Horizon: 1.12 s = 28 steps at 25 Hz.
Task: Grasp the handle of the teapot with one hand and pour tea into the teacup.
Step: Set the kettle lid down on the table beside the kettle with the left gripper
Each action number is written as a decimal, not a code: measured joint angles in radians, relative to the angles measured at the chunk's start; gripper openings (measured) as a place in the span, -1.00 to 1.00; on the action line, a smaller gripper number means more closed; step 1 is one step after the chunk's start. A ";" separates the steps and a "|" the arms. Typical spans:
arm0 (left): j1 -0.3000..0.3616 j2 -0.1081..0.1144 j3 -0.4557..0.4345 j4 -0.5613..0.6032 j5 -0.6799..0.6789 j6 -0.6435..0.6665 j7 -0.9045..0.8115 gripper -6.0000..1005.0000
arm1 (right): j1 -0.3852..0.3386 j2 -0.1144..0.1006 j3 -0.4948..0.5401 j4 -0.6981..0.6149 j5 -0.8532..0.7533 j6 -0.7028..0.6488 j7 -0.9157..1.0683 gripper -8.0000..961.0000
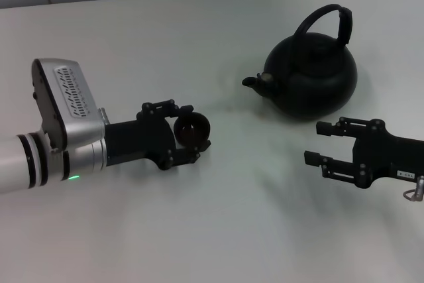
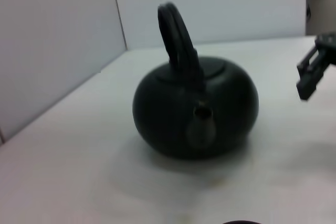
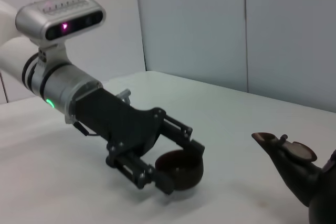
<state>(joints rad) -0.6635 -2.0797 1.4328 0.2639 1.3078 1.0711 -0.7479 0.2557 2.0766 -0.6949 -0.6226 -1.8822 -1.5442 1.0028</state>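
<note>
Two-arm tea-pouring setup, viewed from the head camera. The left gripper [image 1: 196,138] has its fingers closed around the teacup [image 1: 193,129], holding it on or just above the white table [image 1: 218,230]; the views do not settle which. The teapot [image 1: 311,81] stands upright on the table, well apart from the cup, with its spout [image 1: 250,81] turned toward the cup. The handle [image 1: 324,21] arches over the lid, untouched. The right gripper [image 1: 318,142] hovers near the pot's front, on the robot's side, fingers spread wide and empty.

The next step appears to be the reach for the handle. To do it well, the right gripper likely needs to rise above the lid, turn so that its fingers straddle the flat band across its width, and close near the top of the arch, so the pot hangs level and tips predictably. The cup should be kept steady and upright below the spout's line.

A small pale label sits on the right gripper's body, too small to read. No brand or other writing is legible on the pot, cup or left arm.
</note>
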 joint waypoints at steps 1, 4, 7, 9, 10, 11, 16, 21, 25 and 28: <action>0.000 0.000 0.000 0.000 0.000 0.000 0.000 0.38 | 0.001 0.000 0.000 0.000 0.000 0.000 0.000 0.30; 0.003 0.000 0.040 0.004 -0.008 -0.031 0.000 0.38 | 0.004 0.000 0.000 0.000 0.000 0.000 0.000 0.30; 0.006 0.000 0.043 0.005 -0.011 -0.035 0.000 0.38 | 0.006 0.001 0.000 0.000 0.000 -0.001 0.001 0.30; 0.006 0.000 0.043 0.005 -0.012 -0.035 -0.001 0.38 | 0.007 0.002 0.000 0.001 0.000 -0.001 0.001 0.30; 0.006 0.000 0.045 0.005 -0.012 -0.036 -0.004 0.38 | 0.008 0.002 0.000 0.001 0.000 -0.001 0.001 0.30; 0.006 0.000 0.046 0.004 -0.012 -0.037 -0.009 0.38 | 0.009 0.002 0.000 0.001 0.000 -0.001 0.001 0.30; 0.006 0.000 0.046 0.003 -0.013 -0.040 -0.012 0.44 | 0.013 0.002 0.000 0.001 0.000 -0.001 0.001 0.30; 0.014 0.000 0.043 0.007 -0.014 -0.037 -0.014 0.55 | 0.016 0.002 0.000 0.001 0.000 -0.001 0.002 0.30; 0.051 0.001 0.039 0.055 -0.036 0.019 -0.014 0.62 | 0.017 0.002 0.000 0.008 0.000 -0.002 0.002 0.30; 0.113 0.008 0.035 0.131 -0.067 0.093 -0.028 0.62 | 0.022 0.001 0.000 0.023 0.000 -0.002 -0.003 0.30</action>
<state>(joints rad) -0.5507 -2.0716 1.4680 0.3954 1.2405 1.1637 -0.7760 0.2782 2.0776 -0.6950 -0.5996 -1.8822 -1.5464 1.0002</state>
